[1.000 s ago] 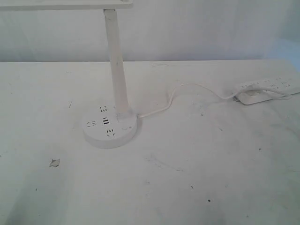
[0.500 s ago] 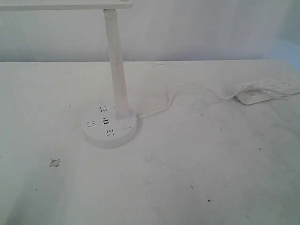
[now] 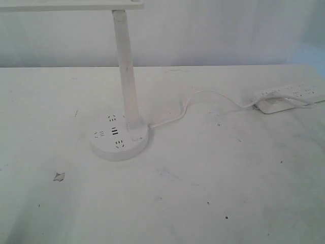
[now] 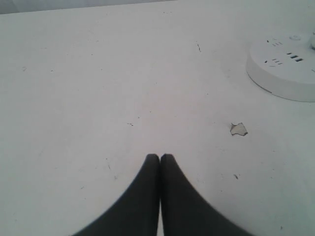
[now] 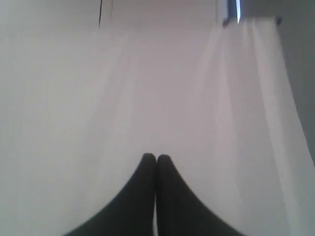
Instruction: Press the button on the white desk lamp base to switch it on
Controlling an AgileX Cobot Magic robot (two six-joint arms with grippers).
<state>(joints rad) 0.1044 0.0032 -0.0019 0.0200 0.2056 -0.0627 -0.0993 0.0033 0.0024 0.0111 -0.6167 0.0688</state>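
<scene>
**Lamp unlit, both arms clear of the base**

The white desk lamp base (image 3: pixel 121 138) sits at about 9 o'clock of the counter's (image 3: pixel 218 173) middle in the exterior view. It is a smooth, flat plastic disc with a slim stem (image 3: pixel 127 76) rising from its 2 o'clock edge. The button (image 3: pixel 135 138) is a faint flush circle near 4 o'clock on the disc top, right of the dark USB slots (image 3: pixel 115 132) and socket holes (image 3: pixel 112 118).

The left pincer (image 4: pixel 160 157) is closed with nothing in it and hovers over bare counter, well apart from the base. The right pincer (image 5: pixel 156 157) is likewise closed and empty, and faces only pale backdrop.

Closed tips make a good blunt prod. I would bring the left one down vertically onto the circle, clear of the stem and slots, and press gently, since the light disc may slide on the scuffed matte surface. A thin cable (image 3: pixel 203 96) runs to a power strip (image 3: pixel 289 96) at 2 o'clock.
</scene>
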